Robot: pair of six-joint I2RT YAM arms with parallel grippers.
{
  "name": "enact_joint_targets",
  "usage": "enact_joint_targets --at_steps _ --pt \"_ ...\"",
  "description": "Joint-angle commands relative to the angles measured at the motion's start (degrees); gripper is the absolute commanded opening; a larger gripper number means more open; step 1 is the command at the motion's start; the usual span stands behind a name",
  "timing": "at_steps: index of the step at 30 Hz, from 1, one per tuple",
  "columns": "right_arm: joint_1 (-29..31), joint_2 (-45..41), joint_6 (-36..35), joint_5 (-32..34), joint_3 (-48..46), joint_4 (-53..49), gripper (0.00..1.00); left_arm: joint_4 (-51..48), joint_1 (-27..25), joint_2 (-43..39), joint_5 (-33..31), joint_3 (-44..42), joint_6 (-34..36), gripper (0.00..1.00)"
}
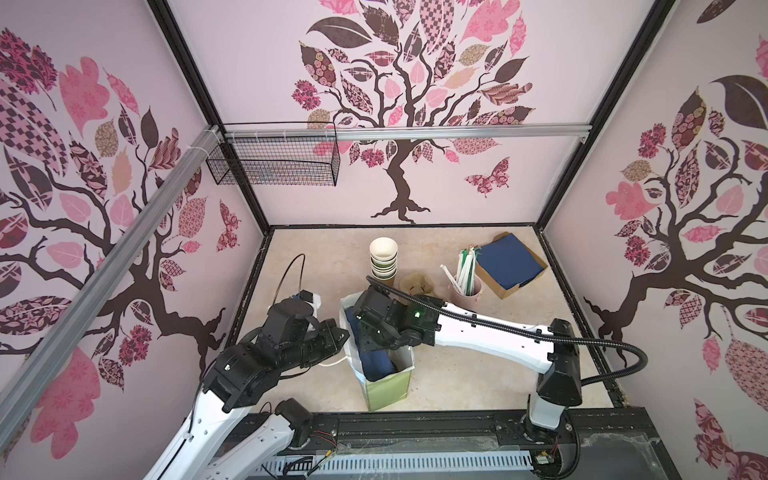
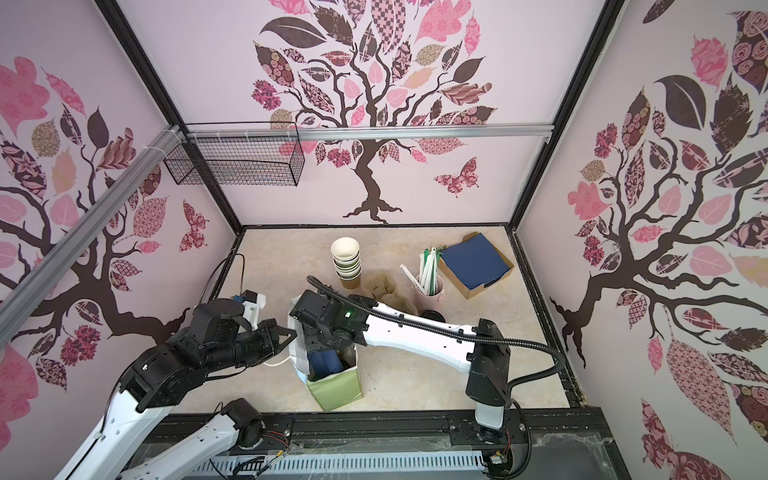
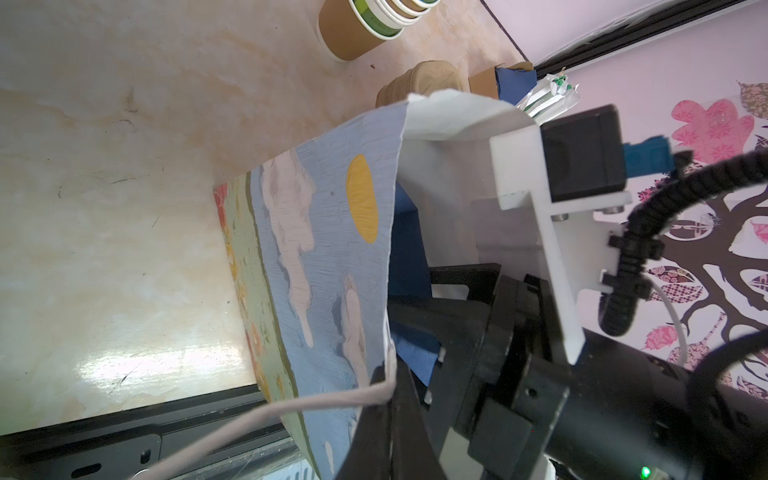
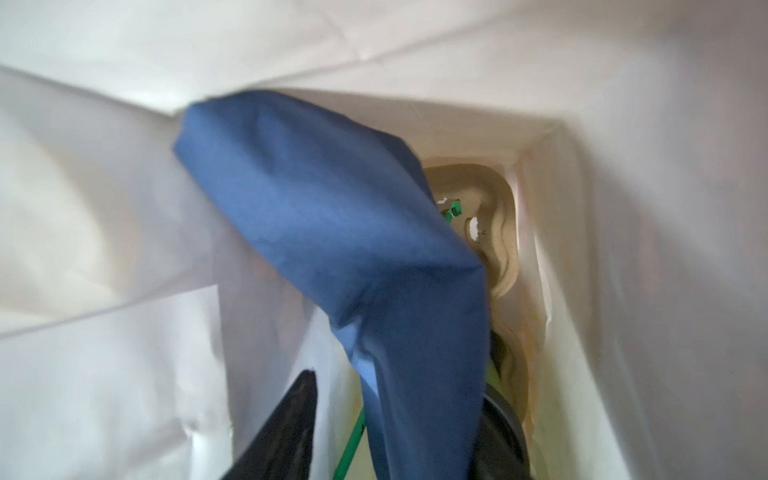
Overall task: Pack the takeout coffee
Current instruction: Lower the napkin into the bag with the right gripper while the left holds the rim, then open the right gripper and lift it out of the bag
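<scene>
A paper bag (image 1: 390, 386) (image 2: 336, 388) stands upright mid-table, its painted side (image 3: 324, 249) facing the left wrist camera. My left gripper (image 3: 390, 399) (image 1: 343, 334) is shut on the bag's rim by its string handle. My right gripper (image 4: 399, 415) reaches down inside the bag, its jaws apart, with a blue napkin (image 4: 332, 216) hanging loose between them. Both fingers show; the napkin partly covers one. Low in the bag a round black rim (image 4: 509, 419) with a sliver of green beside it looks like the takeout coffee, mostly hidden. It sits in a pulp carrier (image 4: 498, 249).
Behind the bag stand a stack of lidless cups (image 1: 383, 257), spare pulp carriers (image 1: 415, 284), a pink cup of wrapped straws (image 1: 467, 286) and a box of blue napkins (image 1: 509, 264). A loose black lid (image 2: 432, 314) lies by my right arm. A wire basket (image 1: 274, 160) hangs on the back wall.
</scene>
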Motion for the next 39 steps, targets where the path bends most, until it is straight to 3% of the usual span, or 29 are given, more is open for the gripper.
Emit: enact_joint_targets --at_steps 1,6,11,14,19,24,30,34,39 --pt "0.62 -4.55 -0.73 1.85 3.32 -1.95 0.56 0.60 0.22 -0.15 -1.16 -1.22 0.01 0.00" --pt "2.50 -5.73 -2.34 4.58 7.54 -5.55 0.65 0.93 0.15 0.41 -1.26 -1.21 0.01 0.00" --pt "3.77 -5.53 -4.04 8.93 11.49 -9.83 0.64 0.78 0.16 0.79 -2.03 -0.72 0.19 0.00" --pt "4.49 -5.01 -5.75 11.32 14.59 -11.96 0.56 0.63 0.20 0.71 -2.29 -0.70 0.19 0.00" --pt "5.02 -3.73 -8.05 11.63 15.01 -13.91 0.32 0.46 0.17 0.50 -2.98 -0.83 0.01 0.00" --pt "5.04 -1.98 -8.99 11.50 11.59 -13.64 0.22 0.51 0.14 0.49 -3.50 -0.53 0.06 0.00" --pt "5.04 -2.70 -10.47 11.72 15.55 -13.93 0.25 0.18 0.21 -0.25 -6.01 -0.16 0.10 0.00" --pt "4.95 -4.31 -12.02 13.34 22.92 -17.19 0.30 -0.01 0.17 -1.68 -11.05 0.49 1.00 0.00" --pt "3.69 -11.28 -12.29 17.36 22.89 -19.33 0.31 -0.09 0.28 -2.89 -19.74 1.16 3.69 0.00"
